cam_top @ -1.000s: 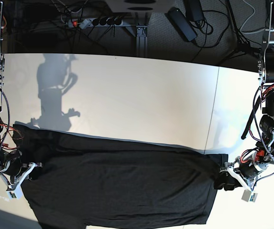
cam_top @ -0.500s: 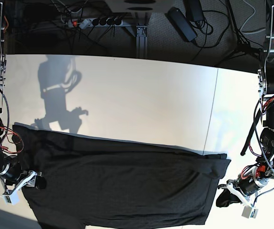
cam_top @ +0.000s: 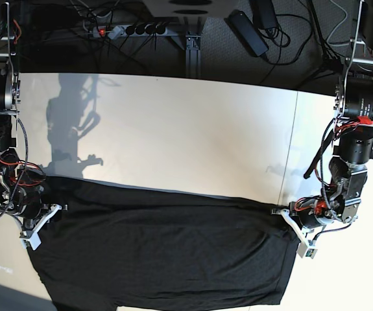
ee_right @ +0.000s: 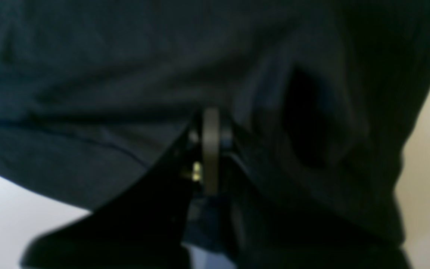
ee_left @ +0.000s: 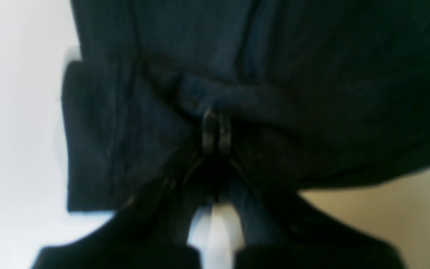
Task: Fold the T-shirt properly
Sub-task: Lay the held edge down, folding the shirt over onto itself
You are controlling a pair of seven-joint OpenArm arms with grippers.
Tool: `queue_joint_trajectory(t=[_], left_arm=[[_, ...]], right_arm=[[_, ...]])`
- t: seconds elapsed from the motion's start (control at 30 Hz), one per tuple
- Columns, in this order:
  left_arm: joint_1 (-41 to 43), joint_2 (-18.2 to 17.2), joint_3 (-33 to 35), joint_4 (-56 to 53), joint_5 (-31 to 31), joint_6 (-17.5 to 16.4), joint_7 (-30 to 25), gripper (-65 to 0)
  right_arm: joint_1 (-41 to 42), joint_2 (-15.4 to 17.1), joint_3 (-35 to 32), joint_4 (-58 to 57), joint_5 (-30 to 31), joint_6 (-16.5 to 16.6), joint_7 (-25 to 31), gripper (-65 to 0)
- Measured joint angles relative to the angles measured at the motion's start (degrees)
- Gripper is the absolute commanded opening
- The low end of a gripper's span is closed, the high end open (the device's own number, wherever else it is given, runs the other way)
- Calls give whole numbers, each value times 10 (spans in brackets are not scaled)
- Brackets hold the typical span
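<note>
The left claw (ee_left: 217, 129) is shut over the black shirt (ee_left: 125, 157) in the left wrist view, its tips against a crease; I cannot tell whether cloth is pinched between them. Pale bench (ee_left: 17, 130) shows beside the cloth.

In the right wrist view, the right claw (ee_right: 215, 130) is closed too, tips at the shirt among folds, any grip on it unclear.

In the base view, the shirt lies along the bench's near edge, toward its near left corner, running out of view at the bottom. Each claw reaches an upper corner of it.
</note>
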Motion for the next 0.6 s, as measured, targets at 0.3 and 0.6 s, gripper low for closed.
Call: queue_joint_trajectory(t=[0.3,0.6], left_arm=[[-4,19,1,-20,87,16,-51,-650],[36,-7,-1,0,70,-80,-92,-650]], right_arm=[[-48,1,3,-5,7,-1,31,-650],[-122,18,7,39,67,-2,24,-650]])
